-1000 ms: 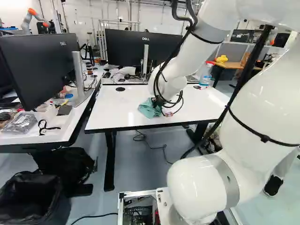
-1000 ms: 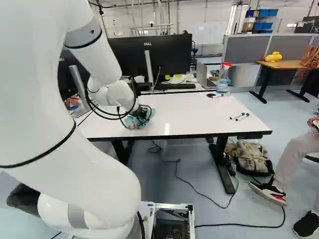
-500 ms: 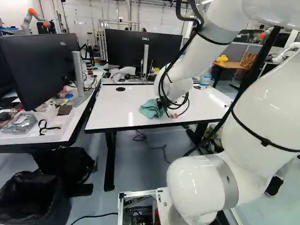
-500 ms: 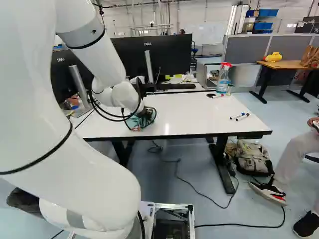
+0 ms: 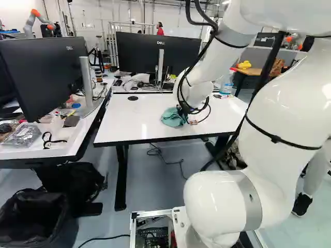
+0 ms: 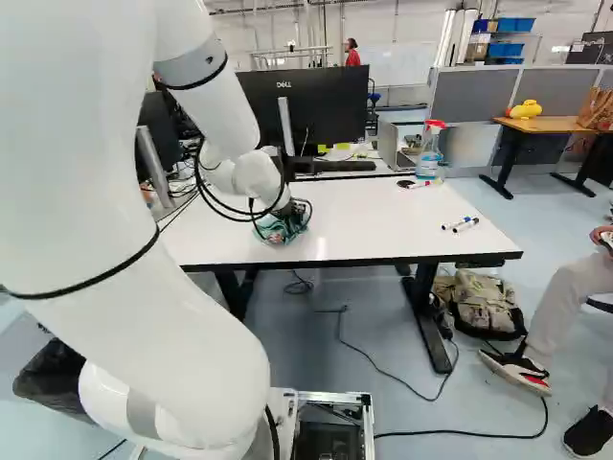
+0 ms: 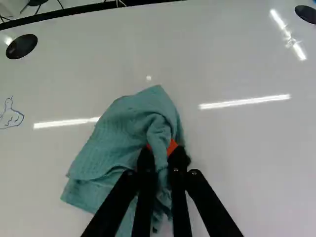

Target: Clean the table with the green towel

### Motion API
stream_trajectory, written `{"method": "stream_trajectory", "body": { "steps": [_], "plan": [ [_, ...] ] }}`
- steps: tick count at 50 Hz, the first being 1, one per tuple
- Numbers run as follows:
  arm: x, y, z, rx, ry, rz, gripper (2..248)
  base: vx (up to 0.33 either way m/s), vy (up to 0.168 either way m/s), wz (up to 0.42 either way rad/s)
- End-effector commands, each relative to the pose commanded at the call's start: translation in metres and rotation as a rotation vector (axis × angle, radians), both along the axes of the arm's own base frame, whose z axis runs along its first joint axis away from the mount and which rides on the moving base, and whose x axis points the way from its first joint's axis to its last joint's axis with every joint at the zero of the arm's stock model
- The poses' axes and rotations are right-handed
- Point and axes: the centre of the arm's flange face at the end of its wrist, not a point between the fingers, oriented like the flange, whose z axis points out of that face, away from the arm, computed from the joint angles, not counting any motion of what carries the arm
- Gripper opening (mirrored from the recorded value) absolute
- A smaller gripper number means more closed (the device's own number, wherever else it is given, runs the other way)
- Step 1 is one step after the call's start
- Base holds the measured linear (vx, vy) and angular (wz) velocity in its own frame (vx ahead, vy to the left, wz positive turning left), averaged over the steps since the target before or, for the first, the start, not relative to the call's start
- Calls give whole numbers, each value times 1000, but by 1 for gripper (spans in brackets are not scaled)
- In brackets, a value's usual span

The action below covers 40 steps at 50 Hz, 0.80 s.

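In the left base view my gripper [image 5: 184, 109] is low over the white table [image 5: 124, 121], partly hidden by the wrist and its cables. The green towel [image 5: 172, 118] lies bunched beneath it against the tabletop. Seen from the wrist, the gripper [image 7: 161, 154] is shut on a fold of the towel [image 7: 133, 128], which is pinched between the orange pads and spreads out ahead of the fingers and to one side. A small blue drawing [image 7: 10, 116] marks the white surface off to that side of the towel.
A spray bottle [image 6: 430, 150] stands at the table's far edge, with markers [image 6: 460, 224] near its right side. Monitors [image 6: 305, 107] stand behind. A side desk [image 5: 77, 135] with clutter adjoins on the left. Another robot [image 5: 37, 19] is far back.
Gripper and held towel have moved together to the right over the tabletop in both base views. The grip stays shut. A person in red now shows far behind the monitor.
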Motion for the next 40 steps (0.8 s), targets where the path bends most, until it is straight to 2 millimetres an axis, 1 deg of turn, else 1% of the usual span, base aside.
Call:
{"method": "stream_trajectory", "body": {
  "steps": [28, 40],
  "plan": [
    [56, -1, -1, -1, -14, 5, 38, 0, 0, 0],
    [78, 5, -1, -1, -23, 19, 38, 0, 0, 0]
  ]
}}
